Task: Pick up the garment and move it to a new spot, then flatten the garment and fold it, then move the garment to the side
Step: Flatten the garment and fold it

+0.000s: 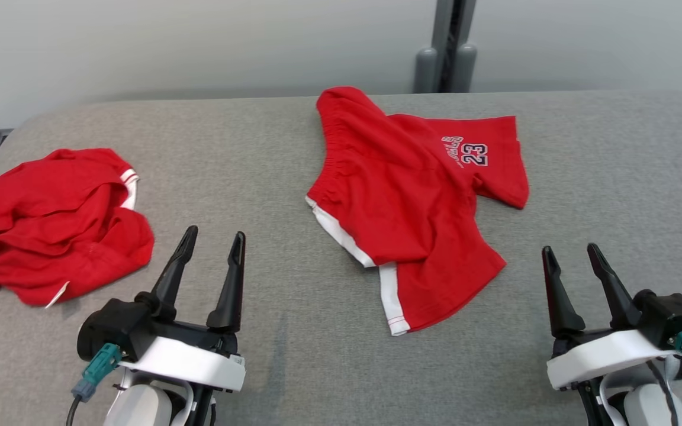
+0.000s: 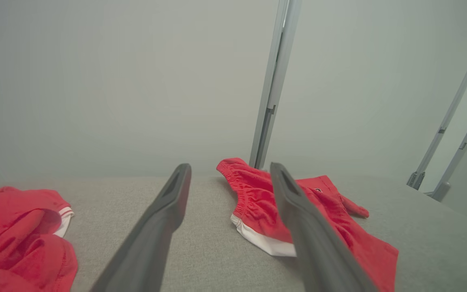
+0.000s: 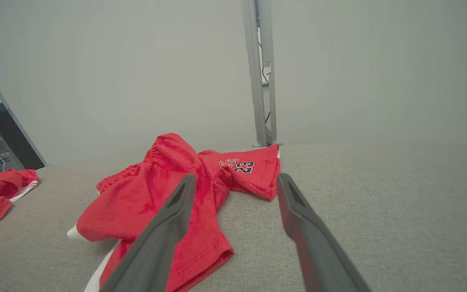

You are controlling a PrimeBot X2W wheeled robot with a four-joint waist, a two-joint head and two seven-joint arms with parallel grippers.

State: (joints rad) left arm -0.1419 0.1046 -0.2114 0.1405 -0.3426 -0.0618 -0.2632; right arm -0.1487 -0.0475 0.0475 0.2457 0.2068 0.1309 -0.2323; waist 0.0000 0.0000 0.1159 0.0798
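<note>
Beyond the fingers, red shorts, untouched

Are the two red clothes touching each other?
Apart. The head view shows a strip of bare grey table between the numbered shorts and the crumpled red garment.

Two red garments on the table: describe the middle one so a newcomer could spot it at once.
Start at the grey table and look to its middle. The shorts lie there crumpled, red with a white side stripe. Unlike the red heap at the table's left edge, they show a printed 23.
</note>
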